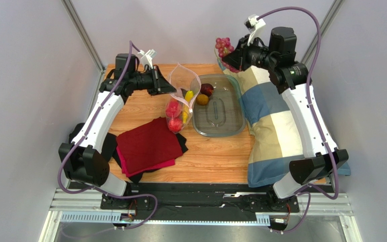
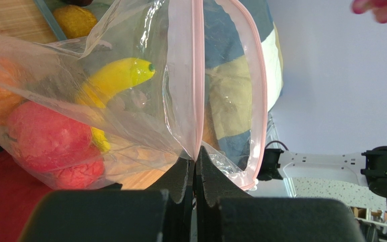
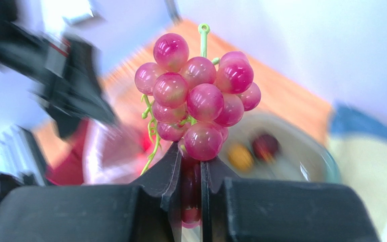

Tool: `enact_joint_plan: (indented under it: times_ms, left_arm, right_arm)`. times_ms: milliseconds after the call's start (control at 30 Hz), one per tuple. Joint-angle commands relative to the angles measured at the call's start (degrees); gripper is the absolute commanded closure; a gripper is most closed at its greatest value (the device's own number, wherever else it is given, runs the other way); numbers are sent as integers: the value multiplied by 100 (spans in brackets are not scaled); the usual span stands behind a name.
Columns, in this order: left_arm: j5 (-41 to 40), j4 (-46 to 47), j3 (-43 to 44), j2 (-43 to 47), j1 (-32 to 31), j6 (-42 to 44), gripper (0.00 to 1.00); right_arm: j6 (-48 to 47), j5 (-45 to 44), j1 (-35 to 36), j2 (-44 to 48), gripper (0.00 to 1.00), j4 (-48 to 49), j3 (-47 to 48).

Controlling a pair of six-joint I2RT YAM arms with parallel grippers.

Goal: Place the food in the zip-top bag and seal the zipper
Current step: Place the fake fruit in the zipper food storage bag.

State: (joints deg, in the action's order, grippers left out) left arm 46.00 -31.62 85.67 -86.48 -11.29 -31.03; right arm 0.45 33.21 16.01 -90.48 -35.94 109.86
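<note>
Top external view showed the wooden counter point(image 1: 215, 166) carrying a checked cushion point(image 1: 271, 126) on the right, a folded red cloth point(image 1: 147, 146) on the left and a clear rigid tub point(image 1: 221, 118) between them. The zip-top bag point(image 1: 183, 98) stood just left of the tub, its mouth lifted and gaping. The left claw point(image 1: 173, 88) was pressed together on 1 edge of that mouth, and its wrist view showed the pads pinching the plastic right at the pink zipper point(image 2: 197, 75). A banana point(image 2: 115, 78) and some red fruit point(image 2: 46, 136) lay inside the bag. A dark plum point(image 1: 207, 89) and an orange-yellow piece point(image 1: 202, 99) sat in the tub.

The right claw point(image 3: 190, 161) hung above the tub's far end, pinching the grapes point(image 3: 198, 101) around the middle of the bunch, with berries above and below its tips.

That hold looked thin. The round berries could squirt free in a fast swing, dropping the bunch outside the bag. With only 1 side of the mouth held, the opening was narrow. The wide bunch might catch the rim, fold it shut or tug the plastic out of the left claw.
</note>
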Motion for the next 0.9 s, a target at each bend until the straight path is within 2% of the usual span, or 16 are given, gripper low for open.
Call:
enact_joint_plan:
  times_ms: [0,133,200,567,600,633,700,733,800,833,867]
  left_arm:
    - [129,226,3,96,-22,-61,100]
    - [172,261,29,43,-31,-132,100]
    - [234,261,99,26,-31,-176,100]
    - [146,173,275,114,-31,-132,100]
    - [138,173,301,105,-23,-132,100]
    - [138,173,319,96,-22,-140,100]
    - [138,173,336,78,-22,-149,100]
    - [138,165,345,70,-22,-158,100]
    - [129,165,354,70,-22,-149,100]
    - [94,156,371,78,-22,-123,100]
    - [85,112,389,70,-22,-97,100]
  right_arm:
    - [1791,458,411,-83,100,2064,149]
    - [2301,177,1121,-391,100,2950,246]
    - [2320,54,1333,-593,100,3023,255]
    - [1450,-518,1827,-638,98,3155,-1106]
    - [1336,-491,1870,-647,95,3077,-1142]
    - [1283,-456,1888,-664,81,2911,-1195]
    - [1282,-386,1897,-656,65,2813,-1318]
    - [1300,-386,1906,-629,51,2777,-1336]
    - [1309,-473,1906,-542,45,2707,-1327]
    - [1283,-517,1897,-515,33,2681,-1292]
    - [1239,-561,1888,-428,24,2637,-1222]
